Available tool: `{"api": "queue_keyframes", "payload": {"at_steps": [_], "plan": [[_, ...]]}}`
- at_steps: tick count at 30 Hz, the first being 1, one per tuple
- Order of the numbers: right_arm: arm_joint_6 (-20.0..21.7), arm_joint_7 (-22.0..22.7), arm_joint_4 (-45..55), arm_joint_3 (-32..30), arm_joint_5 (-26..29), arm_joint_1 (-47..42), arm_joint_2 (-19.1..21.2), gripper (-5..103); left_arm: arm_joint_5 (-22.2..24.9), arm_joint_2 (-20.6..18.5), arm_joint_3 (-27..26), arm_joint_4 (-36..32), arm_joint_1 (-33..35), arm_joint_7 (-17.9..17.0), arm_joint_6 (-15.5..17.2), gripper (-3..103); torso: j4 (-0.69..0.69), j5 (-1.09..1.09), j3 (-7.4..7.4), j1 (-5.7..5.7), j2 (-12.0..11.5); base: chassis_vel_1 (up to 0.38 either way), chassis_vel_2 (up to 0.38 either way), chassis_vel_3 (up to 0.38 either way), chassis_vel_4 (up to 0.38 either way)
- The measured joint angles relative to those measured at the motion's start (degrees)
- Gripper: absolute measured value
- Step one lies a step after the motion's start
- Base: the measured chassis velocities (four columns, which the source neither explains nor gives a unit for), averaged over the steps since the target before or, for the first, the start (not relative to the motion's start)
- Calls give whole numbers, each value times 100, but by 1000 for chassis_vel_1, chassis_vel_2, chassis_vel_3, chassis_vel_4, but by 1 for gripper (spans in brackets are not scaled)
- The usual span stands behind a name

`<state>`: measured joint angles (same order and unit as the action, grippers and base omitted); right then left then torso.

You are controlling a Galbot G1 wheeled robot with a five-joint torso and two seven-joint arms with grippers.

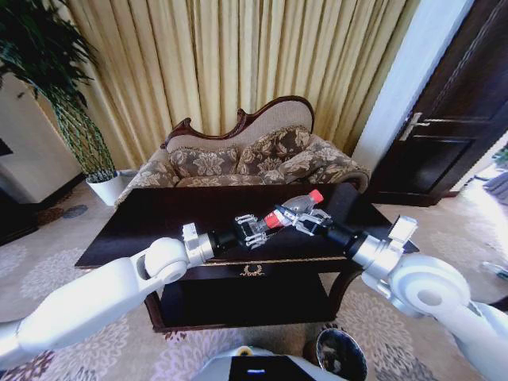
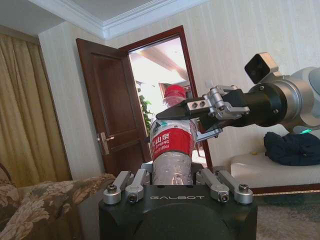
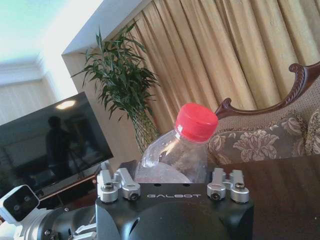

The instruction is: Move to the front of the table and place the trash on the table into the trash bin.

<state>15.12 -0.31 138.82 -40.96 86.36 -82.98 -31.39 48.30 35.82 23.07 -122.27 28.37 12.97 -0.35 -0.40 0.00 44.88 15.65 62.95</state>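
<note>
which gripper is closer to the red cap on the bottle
Right. The right gripper grips the bottle at its upper part, just below the red cap; the left gripper holds the bottle's base, farther away.

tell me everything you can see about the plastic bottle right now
The bottle is clear, crinkled plastic with a red cap and a red label printed in white. It looks empty. It is held above the dark table, tilted with its cap toward the sofa side. Both grippers touch it: the left gripper closes around its lower body, and the right gripper grips it near the shoulder, just below the cap.
</note>
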Motion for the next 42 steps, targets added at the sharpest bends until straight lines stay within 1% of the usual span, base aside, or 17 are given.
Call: {"api": "queue_keyframes", "payload": {"at_steps": [3,8,10,13,15,17,19,20,21,25,28,32,35,37,39,40,42], "plan": [[1,-115,-63,11,-31,5,-16,53,-2,65,24,86,-69,3,7,35,0,0,0,1,0,0,0,0,0],[-19,-186,-122,17,-33,3,-49,47,9,128,48,99,-94,-96,118,34,0,0,0,1,0,0,0,0,0],[-20,-234,-152,-12,-27,-9,-55,42,22,163,69,115,-106,-152,181,44,0,0,0,1,1,0,0,0,0],[-19,-248,-175,-44,-16,-10,-62,37,22,192,98,136,-130,-198,212,50,0,-1,0,1,0,0,0,0,0],[-18,-251,-204,-65,-12,-8,-81,32,21,195,104,138,-153,-205,264,60,0,0,0,1,0,0,0,0,0],[-18,-252,-235,-97,-8,0,-105,30,26,174,100,142,-168,-184,334,72,-1,0,0,1,0,0,0,0,0],[-18,-251,-248,-114,-3,3,-119,30,37,159,76,139,-168,-127,380,72,0,0,0,1,0,0,0,0,0],[-18,-244,-262,-139,7,7,-130,30,61,144,41,127,-155,-68,427,77,0,0,0,1,0,0,0,0,0],[-18,-244,-262,-139,7,7,-130,30,61,144,41,127,-155,-68,427,77,0,0,0,1,0,0,0,0,0],[-25,-157,-333,-250,25,9,-173,30,201,68,-122,0,46,14,599,97,0,0,0,1,0,0,0,0,0],[-44,-96,-373,-296,26,9,-188,30,261,28,-208,-81,145,-17,646,99,0,0,0,1,0,0,0,0,0],[-106,170,-523,-393,-47,11,-220,30,325,-77,-492,-260,419,-331,664,100,-1,0,0,0,0,0,0,0,0],[-285,608,-629,-392,-205,38,-245,30,348,-154,-1186,-303,796,-649,691,100,0,0,0,1,0,0,0,0,0],[-305,686,-641,-390,-243,46,-255,30,354,-163,-1351,-303,892,-697,719,100,0,0,0,0,0,0,0,0,0],[-325,872,-769,-386,-892,51,-288,30,483,-258,-2023,-295,1287,-868,878,100,0,-1,0,1,0,0,0,0,0],[-325,872,-769,-386,-892,51,-288,30,483,-258,-2023,-295,1287,-868,878,100,0,-1,0,1,0,0,0,0,0],[-313,892,-946,-407,-1812,13,-303,30,634,-433,-2581,-268,1604,-947,1024,100,1,-1,0,1,1,0,0,0,0]]}}
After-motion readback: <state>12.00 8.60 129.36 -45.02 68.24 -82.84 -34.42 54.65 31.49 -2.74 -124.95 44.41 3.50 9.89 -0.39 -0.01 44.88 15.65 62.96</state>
